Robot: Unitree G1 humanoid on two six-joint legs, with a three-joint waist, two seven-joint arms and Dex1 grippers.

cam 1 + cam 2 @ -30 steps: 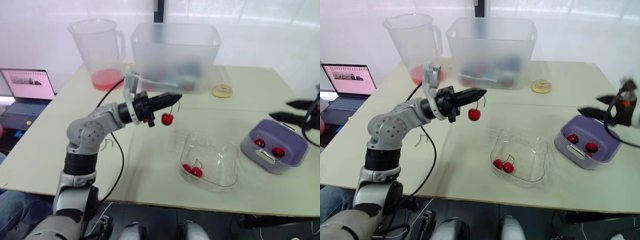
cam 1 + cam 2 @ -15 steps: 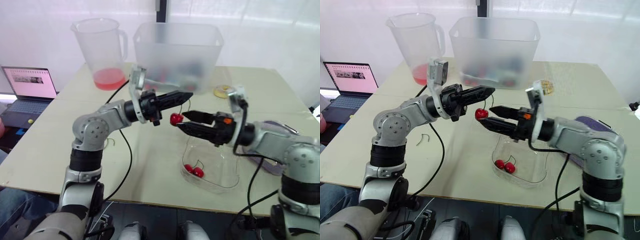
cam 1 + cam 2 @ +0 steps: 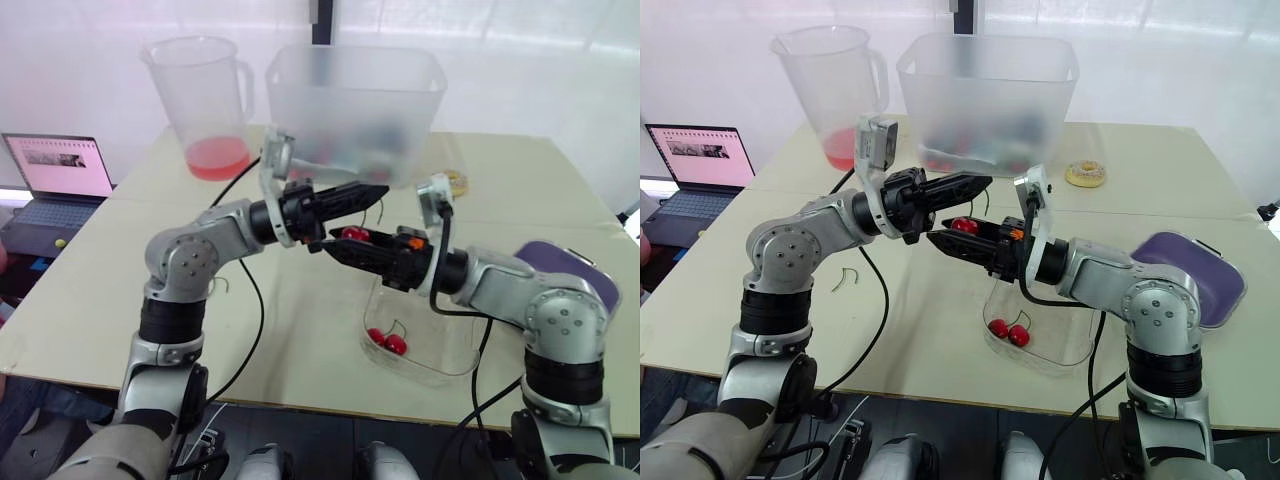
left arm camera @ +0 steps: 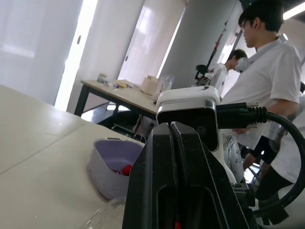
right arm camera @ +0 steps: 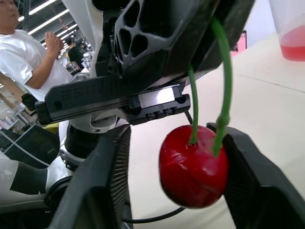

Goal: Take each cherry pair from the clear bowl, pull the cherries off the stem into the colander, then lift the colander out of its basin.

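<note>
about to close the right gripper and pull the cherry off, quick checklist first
1. Stem held by left gripper: ok, clamped in its shut fingers.
2. Cherry inside right gripper: ok, open fingers flank it.
3. Cherry above the colander: not ok, the colander sits off to the robot's right.
4. Second cherry on that stem: none.
5. Clear bowl emptied: not ok, one cherry pair lies in it.

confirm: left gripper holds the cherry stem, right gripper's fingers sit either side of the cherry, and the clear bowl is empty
Not empty: the right eye view shows a cherry pair in the clear bowl. The left gripper does hold the stem, and the right gripper brackets the cherry.
</note>
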